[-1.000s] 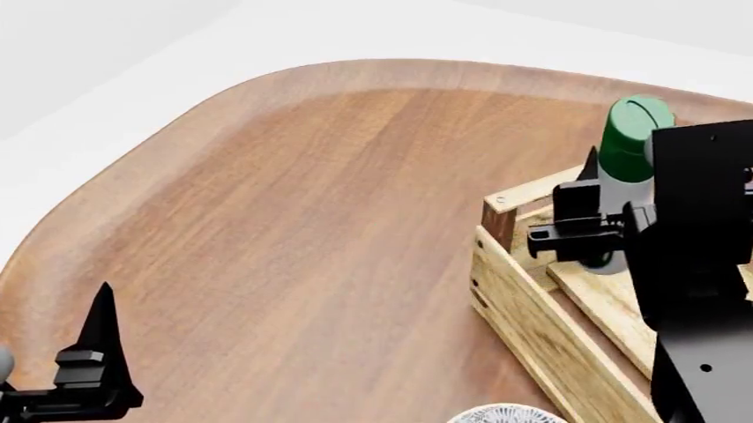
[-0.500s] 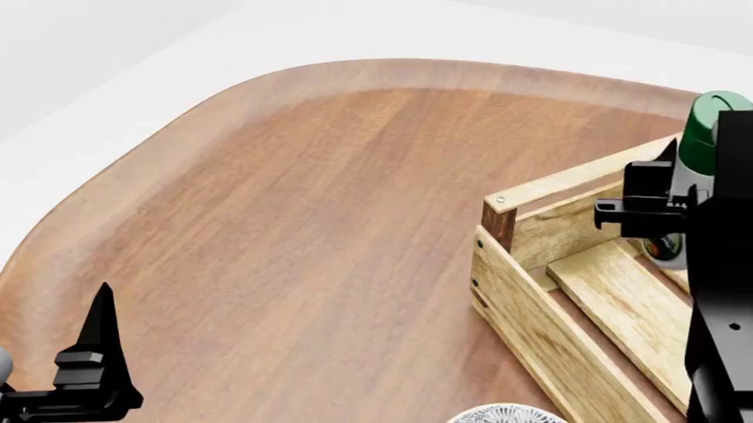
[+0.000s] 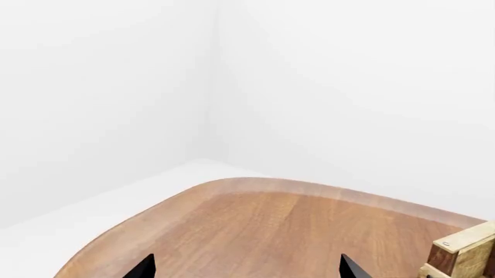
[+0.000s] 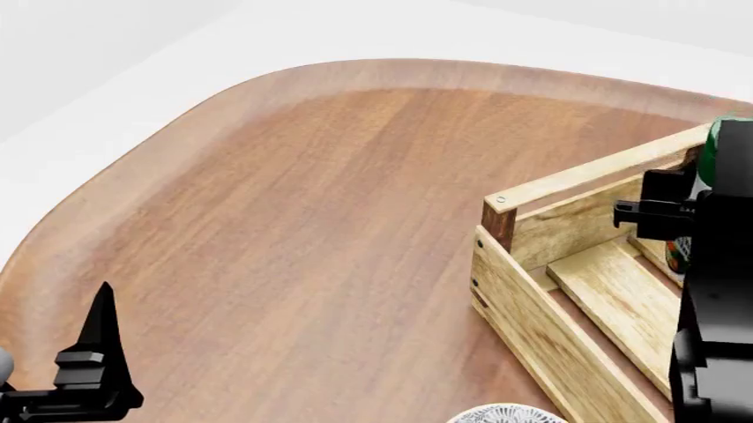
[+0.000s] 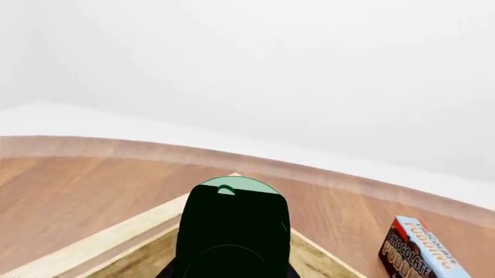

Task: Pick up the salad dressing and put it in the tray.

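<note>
My right gripper (image 4: 659, 211) is clamped on the dressing (image 5: 232, 231), upright with cap up, above the tray (image 4: 565, 264). My left gripper (image 3: 243, 269) sits spread, idle.

green-capped salad dressing (image 5: 232, 231), upright, over tray (image 4: 553, 326)

One desk (image 4: 306, 229), one tray (image 4: 553, 326), one salad dressing (image 5: 232, 226), one pudding box (image 5: 418, 252), one patterned bowl (image 4: 503, 413), and two pincers: left (image 4: 94, 370), right (image 4: 665, 211).
</note>
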### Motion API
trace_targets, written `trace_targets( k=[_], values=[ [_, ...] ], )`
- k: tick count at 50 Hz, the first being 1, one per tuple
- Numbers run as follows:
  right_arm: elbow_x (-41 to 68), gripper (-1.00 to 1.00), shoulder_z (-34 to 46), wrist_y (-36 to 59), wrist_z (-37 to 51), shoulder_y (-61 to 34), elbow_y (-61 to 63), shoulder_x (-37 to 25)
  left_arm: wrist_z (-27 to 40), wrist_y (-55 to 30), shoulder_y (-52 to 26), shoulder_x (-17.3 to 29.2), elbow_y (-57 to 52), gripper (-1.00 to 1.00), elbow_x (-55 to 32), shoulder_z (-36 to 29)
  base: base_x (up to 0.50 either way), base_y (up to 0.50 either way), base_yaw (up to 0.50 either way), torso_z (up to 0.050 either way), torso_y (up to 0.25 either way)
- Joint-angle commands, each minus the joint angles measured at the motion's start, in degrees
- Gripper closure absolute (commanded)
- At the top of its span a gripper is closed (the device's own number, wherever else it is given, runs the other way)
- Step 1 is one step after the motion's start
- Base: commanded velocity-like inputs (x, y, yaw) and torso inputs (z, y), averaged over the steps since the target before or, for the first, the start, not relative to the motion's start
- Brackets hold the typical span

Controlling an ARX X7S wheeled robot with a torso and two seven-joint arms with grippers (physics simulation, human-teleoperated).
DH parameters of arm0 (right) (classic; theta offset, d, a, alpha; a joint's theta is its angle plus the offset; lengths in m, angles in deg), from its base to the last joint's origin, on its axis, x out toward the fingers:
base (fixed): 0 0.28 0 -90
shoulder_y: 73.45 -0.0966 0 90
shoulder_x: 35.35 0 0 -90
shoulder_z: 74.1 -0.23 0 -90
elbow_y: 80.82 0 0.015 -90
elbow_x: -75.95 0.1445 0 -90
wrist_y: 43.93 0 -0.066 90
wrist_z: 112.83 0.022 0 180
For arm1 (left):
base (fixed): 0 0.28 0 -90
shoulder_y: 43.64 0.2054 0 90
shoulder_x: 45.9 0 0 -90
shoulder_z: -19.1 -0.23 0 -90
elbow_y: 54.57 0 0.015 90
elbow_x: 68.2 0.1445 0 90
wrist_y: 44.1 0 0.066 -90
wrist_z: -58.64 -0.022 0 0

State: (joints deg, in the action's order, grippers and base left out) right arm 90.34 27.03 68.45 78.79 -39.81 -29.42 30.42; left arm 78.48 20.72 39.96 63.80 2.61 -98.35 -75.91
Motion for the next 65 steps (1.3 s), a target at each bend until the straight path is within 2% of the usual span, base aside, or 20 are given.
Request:
trace_targets(
  k=[1, 17, 33, 65],
  values=[
    [-3.2, 1.0, 0.8, -8.0, -1.0, -4.8, -14.6, 2.3, 0.1, 0.2, 0.0, 0.1, -0.1, -1.0, 0.0, -0.4, 0.0, 0.0, 0.0, 0.0, 0.0],
    [-5.5, 1.0, 1.3, -20.8, 0.5, -9.6, -35.2, 4.3, 0.3, 0.7, 0.2, 0.4, -0.1, -1.0, 0.0, -0.6, 0.0, 0.0, 0.0, 0.001, 0.001],
    [-6.4, 1.0, -0.5, -21.9, 0.8, -7.2, -36.3, 4.6, 0.6, 0.8, 0.3, 0.7, -0.3, -1.0, -0.2, -0.8, 0.0, 0.0, 0.0, 0.0, 0.001],
    [-12.5, 1.0, -9.8, -20.9, 5.0, -3.7, -36.4, 5.1, 1.1, 1.4, 0.4, 1.1, -0.4, -1.0, -0.2, -1.4, 0.0, 0.0, 0.0, 0.0, 0.001]
  ],
)
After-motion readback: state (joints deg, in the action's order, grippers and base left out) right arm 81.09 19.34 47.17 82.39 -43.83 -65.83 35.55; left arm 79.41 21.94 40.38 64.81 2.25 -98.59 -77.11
